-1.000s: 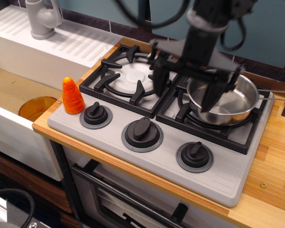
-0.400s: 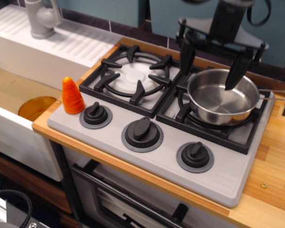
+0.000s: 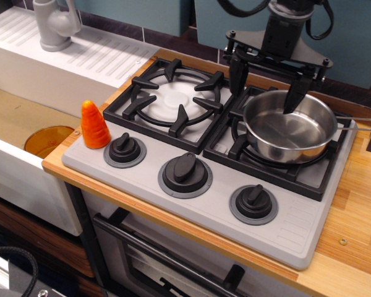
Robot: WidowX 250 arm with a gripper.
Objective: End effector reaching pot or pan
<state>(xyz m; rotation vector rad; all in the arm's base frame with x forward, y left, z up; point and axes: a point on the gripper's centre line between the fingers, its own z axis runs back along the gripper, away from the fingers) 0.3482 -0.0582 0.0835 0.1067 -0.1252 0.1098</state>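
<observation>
Vs 1.0 s ago: claw (image 3: pixel 265 82) has moved up and toward the back of the stove; it no longer covers the gap between the two burners or the front of the pan. Vs 0.4 s ago: claw has shifted slightly left and back, crossbar sits a bit lower in frame. Pan, carrot, knobs unchanged in all three frames.

Claw fingers are spread wide apart, gripping nothing. One finger (image 3: pixel 237 75) hangs outside the pan, just beside its back-left rim, over the grate. The other finger points down over the pan's far rim; can't tell whether its tip touches the metal.

Saucepan (image 3: pixel 292 132) sits on the right burner grate (image 3: pixel 269 166), upright, empty, thin handle (image 3: pixel 358 119) pointing right past the stove edge. Pan lies below and in front of the claw, only its left part between the two fingers' span.

Left burner grate (image 3: pixel 173 102) holds only the white burner plate (image 3: pixel 167 99). Orange carrot (image 3: pixel 94 124) stands upright on the stove's front-left corner, well apart from the pan. Stove rests on the wooden table (image 3: pixel 352 216)
</observation>
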